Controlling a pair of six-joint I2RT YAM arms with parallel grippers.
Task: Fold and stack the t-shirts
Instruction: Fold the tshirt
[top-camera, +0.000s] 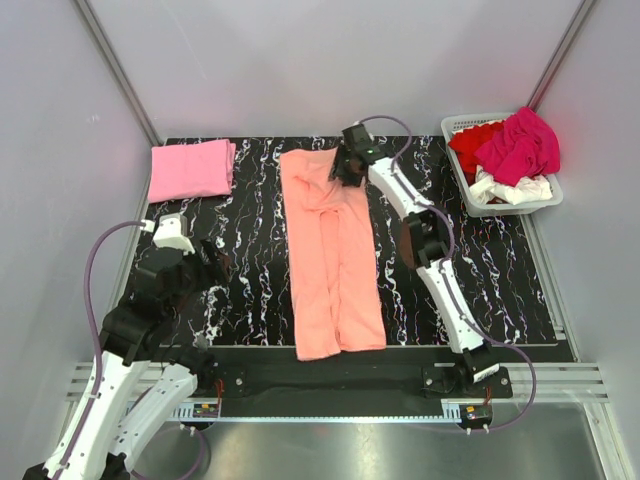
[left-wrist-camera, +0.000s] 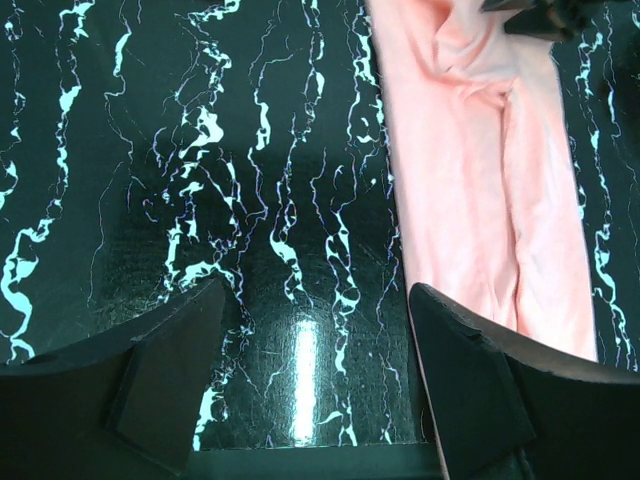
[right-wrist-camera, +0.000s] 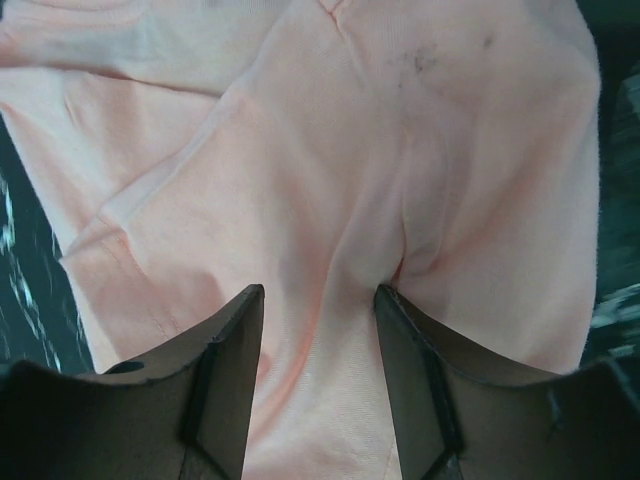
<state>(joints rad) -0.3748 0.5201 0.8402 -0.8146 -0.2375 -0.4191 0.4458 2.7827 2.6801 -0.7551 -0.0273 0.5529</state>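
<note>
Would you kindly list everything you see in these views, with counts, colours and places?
orange t-shirt: 1, salmon-orange, lying lengthways down the middle of the table, sides folded in
pink t-shirt: 1, light pink, folded, far left corner of the table
magenta garment: 1, magenta, crumpled on top in the basket
red garment: 1, red, crumpled in the basket's far left part
white garment: 1, white, crumpled at the basket's near end
basket: 1, white, slatted, far right corner
table: 1, black with white veining
left gripper: 1, black, open, over bare table left of the orange t-shirt
right gripper: 1, black, jaws apart, on the orange t-shirt's far end
</note>
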